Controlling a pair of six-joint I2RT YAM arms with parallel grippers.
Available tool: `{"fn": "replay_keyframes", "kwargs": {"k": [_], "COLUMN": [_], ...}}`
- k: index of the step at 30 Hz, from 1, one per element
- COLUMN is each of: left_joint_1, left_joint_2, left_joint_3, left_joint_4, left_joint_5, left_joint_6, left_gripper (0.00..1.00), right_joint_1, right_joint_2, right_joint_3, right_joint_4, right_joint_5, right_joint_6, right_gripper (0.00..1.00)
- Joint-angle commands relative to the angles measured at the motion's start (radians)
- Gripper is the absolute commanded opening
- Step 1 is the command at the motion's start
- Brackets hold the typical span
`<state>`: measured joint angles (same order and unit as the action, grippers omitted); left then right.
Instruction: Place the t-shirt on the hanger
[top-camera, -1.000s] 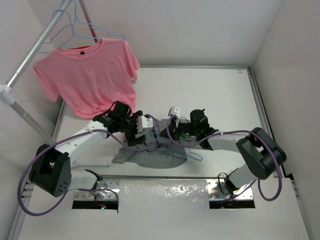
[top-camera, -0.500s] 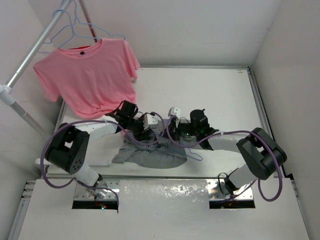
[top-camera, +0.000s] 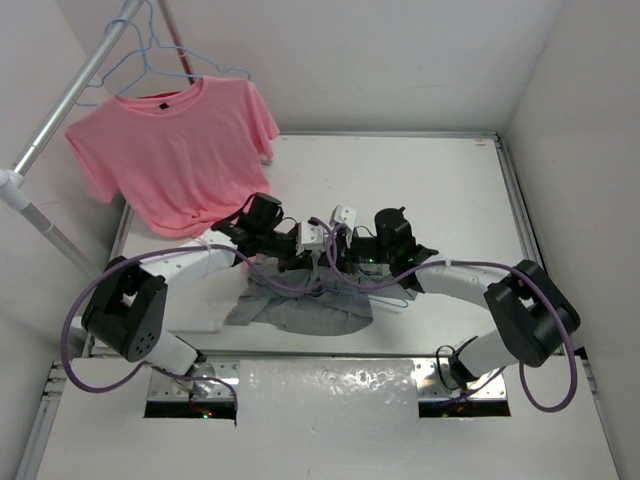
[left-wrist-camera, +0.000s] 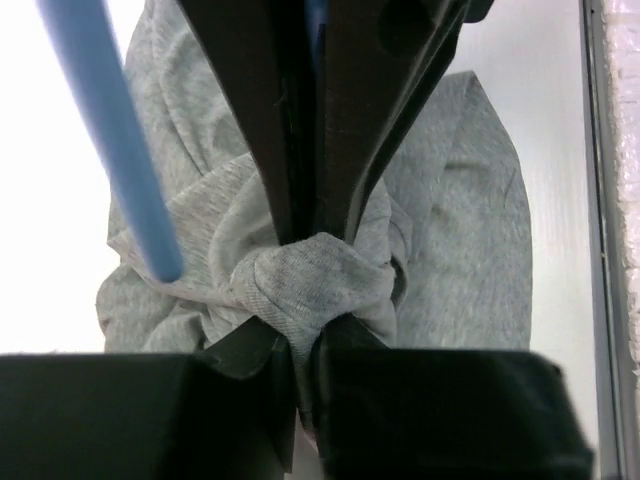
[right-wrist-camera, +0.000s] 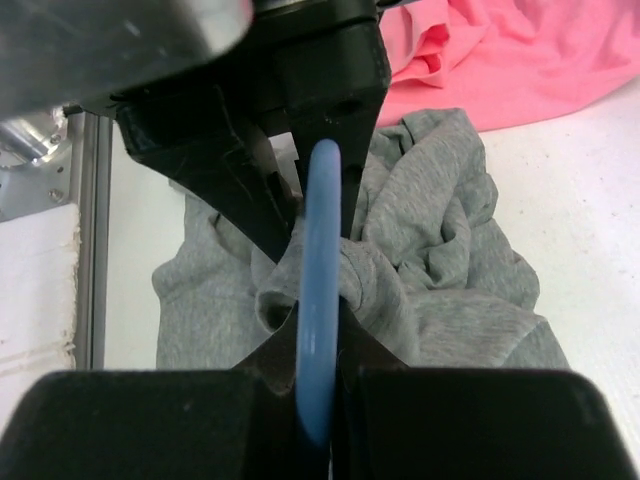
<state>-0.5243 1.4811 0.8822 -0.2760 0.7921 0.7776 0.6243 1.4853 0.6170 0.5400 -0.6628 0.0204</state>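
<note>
On the white surface (top-camera: 450, 200), two claws meet over a crumpled grey t-shirt (left-wrist-camera: 470, 250).
Left claw (left-wrist-camera: 308, 215) pinches bunched fabric; right claw (right-wrist-camera: 312, 240) grips the pale-blue wire hanger (right-wrist-camera: 318, 340).

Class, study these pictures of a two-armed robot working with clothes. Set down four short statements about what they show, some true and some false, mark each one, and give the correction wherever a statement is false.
1. The grey short-sleeved t-shirt lies crumpled on the white table. True.
2. The left end effector is open and empty. False: it is shut on a bunch of the grey shirt's fabric.
3. The right end effector grips the thin pale-blue wire hanger. True.
4. The pink t-shirt lies flat in the middle of the table. False: it hangs from the metal rail at the far left.
</note>
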Motion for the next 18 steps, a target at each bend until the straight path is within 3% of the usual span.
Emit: {"fn": "replay_keyframes", "kwargs": {"k": [1,7,8,9,12,13,14,18], "left_joint_1": [-0.014,-0.013,-0.010,0.003,0.035,0.043,0.047,0.052], "left_joint_2": [-0.021,-0.022,-0.027,-0.037,-0.073,-0.080,-0.091,-0.136], "left_joint_3": [0.031,0.044,0.044,0.040,0.015,0.008,0.000,-0.025], "left_joint_4": [0.018,-0.043,-0.043,-0.010,0.095,0.115,0.156,0.218], "left_joint_5": [0.015,-0.019,-0.031,-0.063,-0.160,-0.187,-0.214,-0.310], "left_joint_6": [-0.037,-0.076,-0.101,-0.132,-0.274,-0.329,-0.354,-0.396], "left_gripper": [0.01,0.00,0.00,0.00,0.00,0.00,0.00,0.00], "right_joint_1": [0.008,0.005,0.005,0.005,-0.005,-0.008,-0.015,-0.023], "right_joint_2": [-0.051,-0.092,-0.094,-0.099,-0.125,-0.137,-0.152,-0.290], "right_joint_3": [0.073,0.119,0.119,0.148,0.196,0.196,0.182,0.106], "right_joint_4": [-0.029,-0.106,-0.130,-0.200,-0.328,-0.339,-0.347,-0.318], "right_joint_5": [0.008,0.108,0.109,0.188,0.357,0.389,0.422,0.506], "right_joint_6": [-0.072,-0.100,-0.100,-0.102,-0.090,-0.082,-0.070,-0.028], "right_gripper": [0.00,0.03,0.16,0.46,0.66,0.88,0.99,0.99]}}
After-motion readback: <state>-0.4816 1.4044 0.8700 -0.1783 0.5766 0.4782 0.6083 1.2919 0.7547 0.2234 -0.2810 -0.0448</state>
